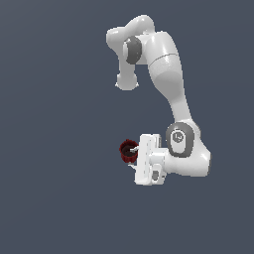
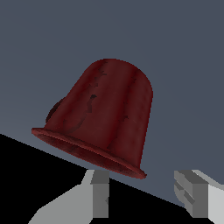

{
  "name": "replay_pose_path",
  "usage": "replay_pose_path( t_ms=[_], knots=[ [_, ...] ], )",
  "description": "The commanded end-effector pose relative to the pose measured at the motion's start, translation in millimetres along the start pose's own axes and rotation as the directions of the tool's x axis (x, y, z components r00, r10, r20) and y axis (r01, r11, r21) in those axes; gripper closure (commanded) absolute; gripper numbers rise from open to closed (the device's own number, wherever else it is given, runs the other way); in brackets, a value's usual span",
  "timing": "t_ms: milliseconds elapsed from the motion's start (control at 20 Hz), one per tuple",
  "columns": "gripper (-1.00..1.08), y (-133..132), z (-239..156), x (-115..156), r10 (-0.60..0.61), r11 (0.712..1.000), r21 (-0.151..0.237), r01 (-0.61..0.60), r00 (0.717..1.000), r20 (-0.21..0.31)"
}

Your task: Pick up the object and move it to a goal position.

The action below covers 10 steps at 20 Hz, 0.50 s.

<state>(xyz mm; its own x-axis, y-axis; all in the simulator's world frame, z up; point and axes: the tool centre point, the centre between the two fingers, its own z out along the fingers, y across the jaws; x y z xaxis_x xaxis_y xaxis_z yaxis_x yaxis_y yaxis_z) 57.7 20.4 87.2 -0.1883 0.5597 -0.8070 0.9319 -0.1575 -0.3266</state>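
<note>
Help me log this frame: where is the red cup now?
In the exterior view, the dark red cup sits just below centre, right against the white gripper on the gripper's left side in that view.

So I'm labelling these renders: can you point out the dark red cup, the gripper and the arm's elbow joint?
dark red cup (image 2: 105, 113), wrist view, on its ribbed side wall.
gripper (image 1: 132, 158), exterior view, midway between the tips of its fingers, beside the cup.
elbow joint (image 1: 177, 138), exterior view, on its grey round cap.

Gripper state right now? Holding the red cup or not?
Gripper: fingers apart at the dark red cup; whether they grip it cannot be told from either view.
</note>
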Motion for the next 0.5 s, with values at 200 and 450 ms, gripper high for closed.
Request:
replay_pose_path(
  t_ms=[200,450],
  knots=[
    [-0.2,0,16,0,-0.001,1.0,0.001,0.001,1.0,0.001],
    [-0.2,0,23,0,-0.002,1.0,0.001,0.002,1.0,0.002]
  ],
)
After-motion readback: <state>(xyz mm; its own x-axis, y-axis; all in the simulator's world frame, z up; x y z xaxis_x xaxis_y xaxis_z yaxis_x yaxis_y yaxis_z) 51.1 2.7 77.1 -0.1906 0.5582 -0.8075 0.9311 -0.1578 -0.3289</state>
